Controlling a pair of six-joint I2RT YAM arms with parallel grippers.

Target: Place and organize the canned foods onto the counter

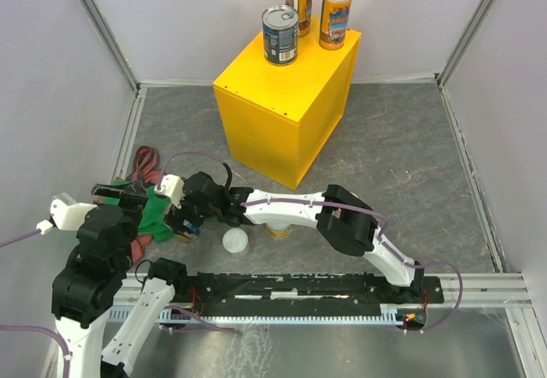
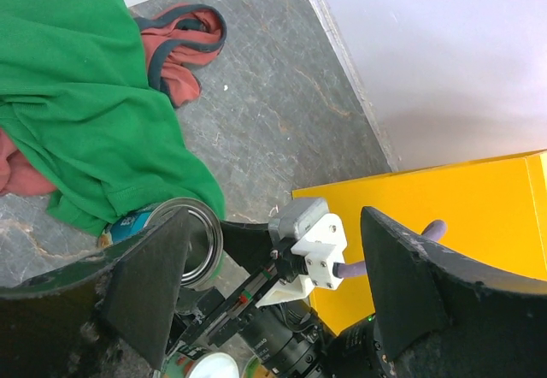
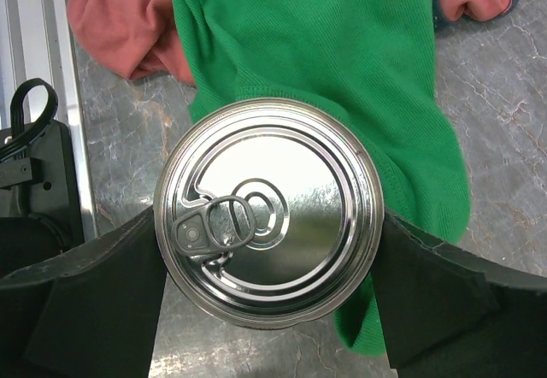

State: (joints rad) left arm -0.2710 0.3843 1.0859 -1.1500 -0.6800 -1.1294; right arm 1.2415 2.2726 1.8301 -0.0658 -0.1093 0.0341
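From the right wrist I'm looking straight down on a silver-topped can [image 3: 269,254] with its pull-tab ring left of centre. It stands upright on the grey marbled desk [image 1: 410,164] in the lower middle of that view. The right claw [image 3: 271,224] is clenched on it, with a dark finger [image 3: 94,301] against the can's left side and the other against its right. A green cloth [image 3: 342,70] touches the can's upper and right edge and runs down past it. A red cloth [image 3: 120,27] is bunched in the upper left.

In the overhead view the right arm stretches across the near desk to the left, where this can sits beside the cloths. The left claw [image 2: 273,224] is released: its fingers stand wide apart with nothing between them, and it faces the same can from beside the green cloth.

The yellow counter [image 1: 273,121] stands at upper centre of the overhead view. On its top are a blue-labelled can [image 1: 280,34] and, just behind it, two tall orange-labelled cans [image 1: 299,2]. A short white-lidded can [image 1: 234,240] stands on the desk below the right arm, and another can [image 1: 279,230] is partly hidden under that arm.
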